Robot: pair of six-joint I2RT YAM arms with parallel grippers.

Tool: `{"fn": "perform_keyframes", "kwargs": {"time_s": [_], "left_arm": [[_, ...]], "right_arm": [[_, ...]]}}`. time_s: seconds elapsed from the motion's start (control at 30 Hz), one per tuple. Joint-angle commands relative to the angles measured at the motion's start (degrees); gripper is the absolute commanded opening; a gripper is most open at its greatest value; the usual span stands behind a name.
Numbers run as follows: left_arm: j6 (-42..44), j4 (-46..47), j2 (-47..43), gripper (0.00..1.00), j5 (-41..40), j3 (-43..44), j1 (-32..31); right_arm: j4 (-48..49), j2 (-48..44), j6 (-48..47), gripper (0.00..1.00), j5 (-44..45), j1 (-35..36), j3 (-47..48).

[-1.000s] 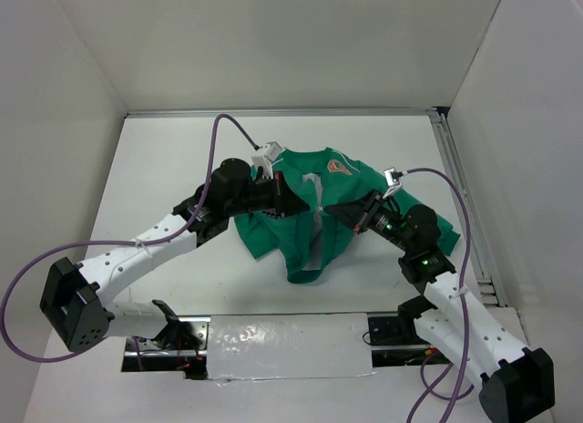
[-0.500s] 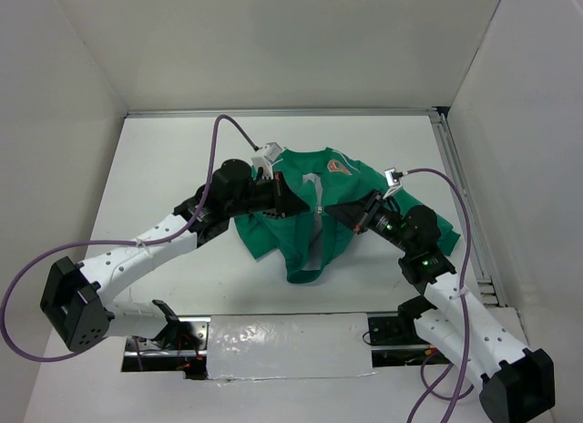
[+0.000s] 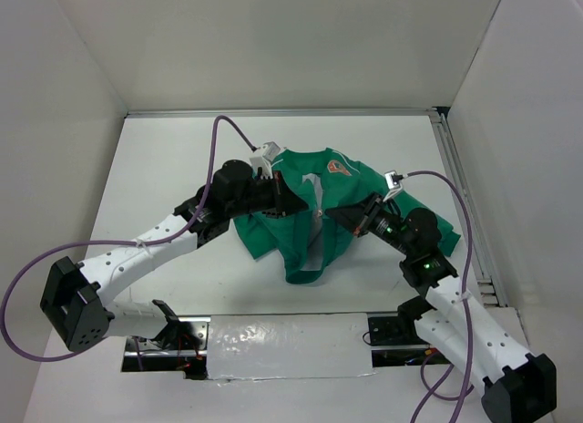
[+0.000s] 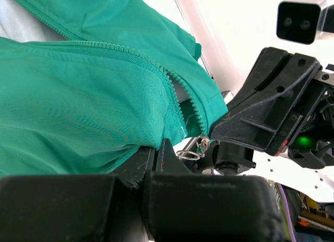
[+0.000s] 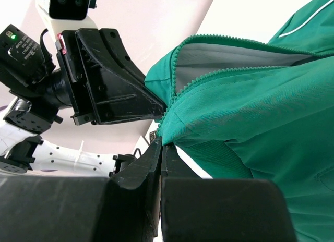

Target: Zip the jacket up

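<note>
The jacket (image 3: 351, 181) lies on the table (image 3: 164, 168), slightly right of centre, collar at the far end, hem at the near end. The left gripper (image 3: 296, 202) pinches its front opening from the left and the right gripper (image 3: 333, 211) from the right, their tips close together.

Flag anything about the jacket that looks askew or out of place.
The jacket is not lying flat: the left gripper and right gripper pinch it beside the zip, bunching its middle. The front gapes open, showing pale lining, and the near hem is rumpled.
</note>
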Motion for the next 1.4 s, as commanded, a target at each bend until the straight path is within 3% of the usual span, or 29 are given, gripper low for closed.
{"fn": "perform_keyframes", "kwargs": {"time_s": [0.0,1.37], "left_arm": [[-0.8,2.1,-2.3,0.0,-0.9,0.3,-0.3],[0.4,3.0,-1.0,0.0,0.3,0.2,-0.5]], "right_arm": [[0.1,-2.0,-0.8,0.0,1.1,0.5,-0.3],[5.0,1.9,-0.8,0.0,0.7,0.8,1.7]]}}
